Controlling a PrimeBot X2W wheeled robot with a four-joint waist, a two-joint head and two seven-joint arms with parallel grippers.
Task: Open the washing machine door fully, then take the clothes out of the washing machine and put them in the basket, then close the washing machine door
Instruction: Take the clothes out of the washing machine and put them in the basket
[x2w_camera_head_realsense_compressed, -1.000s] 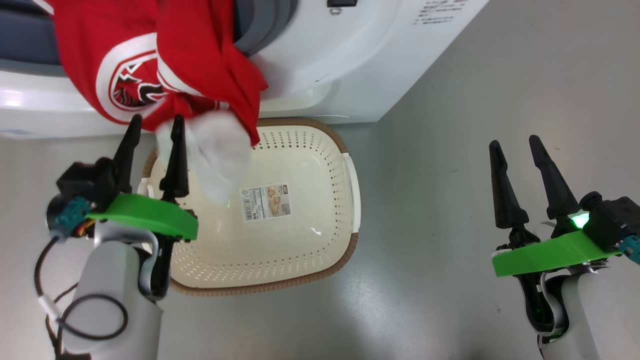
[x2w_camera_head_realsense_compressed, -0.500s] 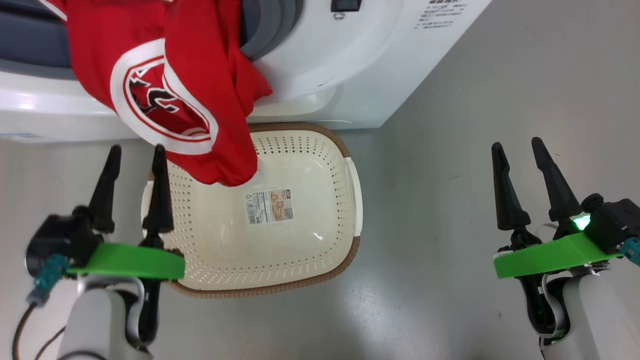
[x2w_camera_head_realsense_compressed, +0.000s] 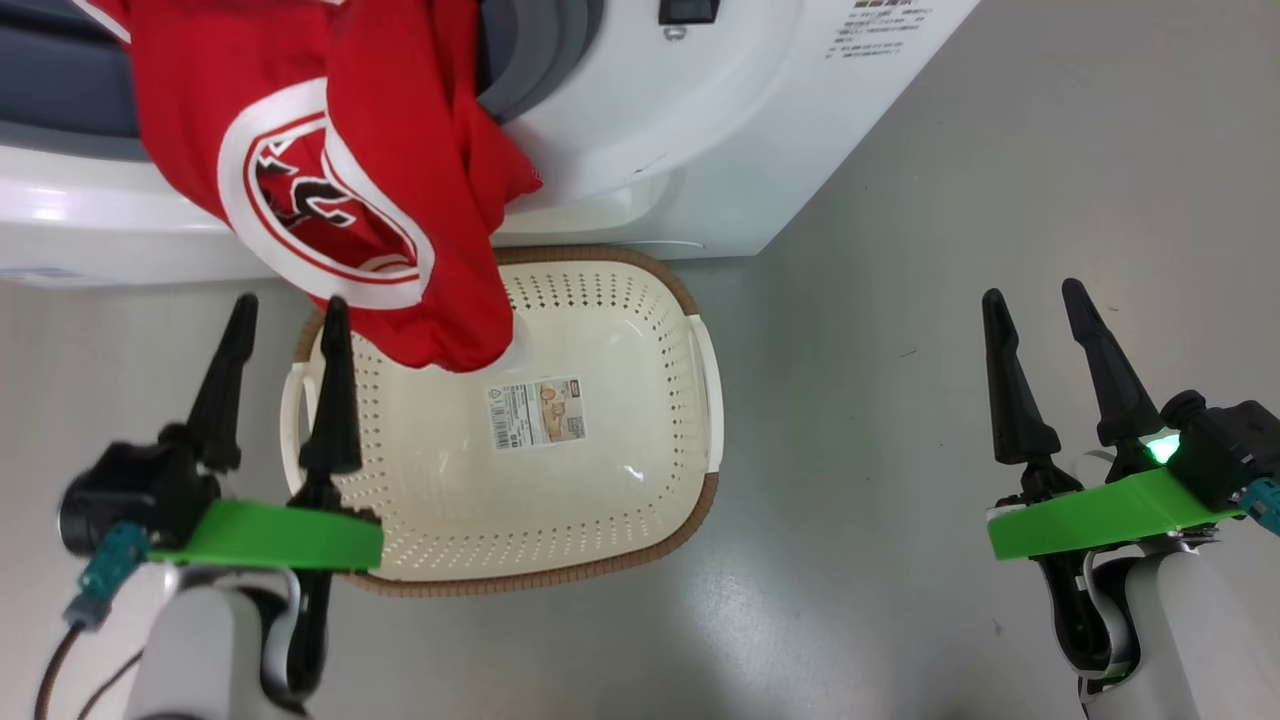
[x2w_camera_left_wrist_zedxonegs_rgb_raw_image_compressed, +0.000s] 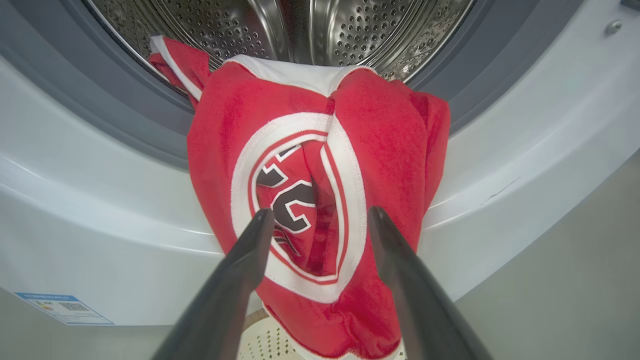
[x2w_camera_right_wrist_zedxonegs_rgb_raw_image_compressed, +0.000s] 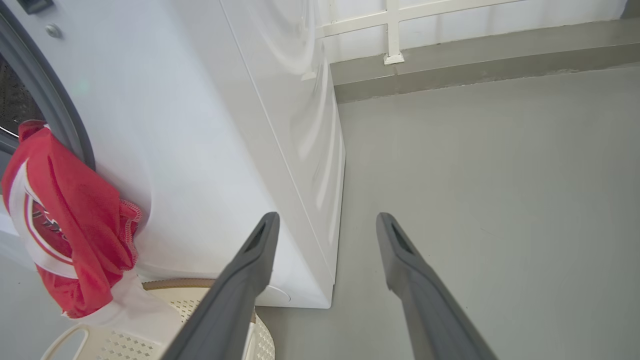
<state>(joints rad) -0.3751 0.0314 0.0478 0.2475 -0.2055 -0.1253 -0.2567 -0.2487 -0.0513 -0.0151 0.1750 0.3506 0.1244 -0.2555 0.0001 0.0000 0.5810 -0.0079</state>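
Since a second ago the left hand has drawn back from the hem of the clothes toward the near edge of the floor, and the blurred white flap that swung beside it has settled. Its two long, dark, tapered fingers stand spread, gripping nothing. The inner tip sits just beside the cloth's lowest fold; whether it touches cannot be told.

The clothes, soft red knit with white trim and a round white-ringed crest, drape out of the washing machine, over its grey rubber ring and down the smooth glossy white front. Their lowest fold hangs over the far left corner of the basket. Behind them gleams the perforated steel drum.

The basket is a rounded rectangle of cream perforated plastic with a brown woven-look rim. It stands on the floor with its far rim against the machine's foot, and a paper label lies flat on its bottom.

The right hand hangs over the matte grey floor, well apart to the right of the basket, its fingers likewise spread and holding nothing. Open floor runs from the machine's right corner to a low kerb at the floor's far edge.
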